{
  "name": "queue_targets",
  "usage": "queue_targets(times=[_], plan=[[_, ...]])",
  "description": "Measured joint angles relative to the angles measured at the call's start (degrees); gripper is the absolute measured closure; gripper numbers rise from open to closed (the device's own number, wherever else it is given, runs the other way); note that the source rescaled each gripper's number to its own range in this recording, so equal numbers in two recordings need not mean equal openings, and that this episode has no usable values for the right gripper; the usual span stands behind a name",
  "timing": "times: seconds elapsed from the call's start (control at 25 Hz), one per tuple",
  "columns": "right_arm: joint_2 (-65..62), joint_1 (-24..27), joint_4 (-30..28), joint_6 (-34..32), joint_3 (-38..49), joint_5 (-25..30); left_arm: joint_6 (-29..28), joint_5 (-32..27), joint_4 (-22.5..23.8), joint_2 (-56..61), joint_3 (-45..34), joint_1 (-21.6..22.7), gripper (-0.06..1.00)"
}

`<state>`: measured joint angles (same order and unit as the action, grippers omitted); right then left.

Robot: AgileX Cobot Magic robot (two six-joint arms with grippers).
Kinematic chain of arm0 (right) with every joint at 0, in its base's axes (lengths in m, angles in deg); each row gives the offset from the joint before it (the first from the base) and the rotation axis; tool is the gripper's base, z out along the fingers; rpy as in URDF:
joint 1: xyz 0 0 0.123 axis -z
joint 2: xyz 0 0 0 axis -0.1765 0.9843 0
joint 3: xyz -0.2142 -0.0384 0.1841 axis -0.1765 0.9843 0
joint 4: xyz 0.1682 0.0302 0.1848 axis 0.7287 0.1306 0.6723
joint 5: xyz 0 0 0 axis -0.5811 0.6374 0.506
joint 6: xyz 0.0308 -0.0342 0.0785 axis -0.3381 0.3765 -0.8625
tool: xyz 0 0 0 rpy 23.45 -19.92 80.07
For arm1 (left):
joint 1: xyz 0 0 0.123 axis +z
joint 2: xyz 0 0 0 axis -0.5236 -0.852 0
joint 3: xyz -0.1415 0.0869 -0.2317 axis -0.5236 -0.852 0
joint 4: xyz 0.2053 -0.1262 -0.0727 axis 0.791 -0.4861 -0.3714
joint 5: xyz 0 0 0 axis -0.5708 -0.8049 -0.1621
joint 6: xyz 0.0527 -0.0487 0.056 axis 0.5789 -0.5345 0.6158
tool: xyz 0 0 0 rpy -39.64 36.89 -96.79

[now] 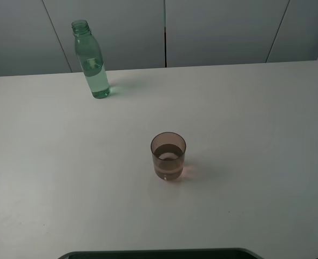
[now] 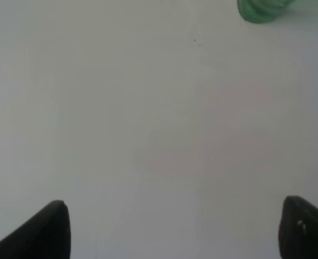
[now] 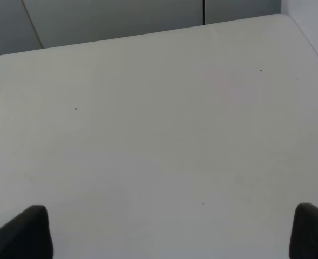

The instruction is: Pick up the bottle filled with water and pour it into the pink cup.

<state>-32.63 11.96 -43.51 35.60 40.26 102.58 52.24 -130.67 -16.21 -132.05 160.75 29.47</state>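
White surface (image 1: pixel 245 118) carries the bottle (image 1: pixel 91 62) upright at the far left and the pink cup (image 1: pixel 168 156) near centre. Left pincer (image 2: pixel 175 229) and right pincer (image 3: pixel 172 232) are spread wide, holding nothing.

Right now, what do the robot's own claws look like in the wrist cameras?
Only fingertips show. The left claw has two matte black, rounded-edged fingers; the right claw looks the same, its fingers black and blunt. No cables or markings are visible.

no readable text, label or number appears anywhere.
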Motion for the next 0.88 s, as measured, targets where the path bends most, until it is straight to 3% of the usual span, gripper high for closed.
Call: queue_targets(times=[0.4,0.68,0.88], plan=[[0.0,0.0,0.0,0.0,0.0,0.0,6.15,-0.09,0.0,25.37,-18.37,0.0,0.0],[0.0,0.0,0.0,0.0,0.0,0.0,7.45,0.04,-0.75,42.03,-30.8,0.0,0.0],[0.0,0.0,0.0,0.0,0.0,0.0,7.45,4.78,-1.93,53.71,-37.04,0.0,0.0]])
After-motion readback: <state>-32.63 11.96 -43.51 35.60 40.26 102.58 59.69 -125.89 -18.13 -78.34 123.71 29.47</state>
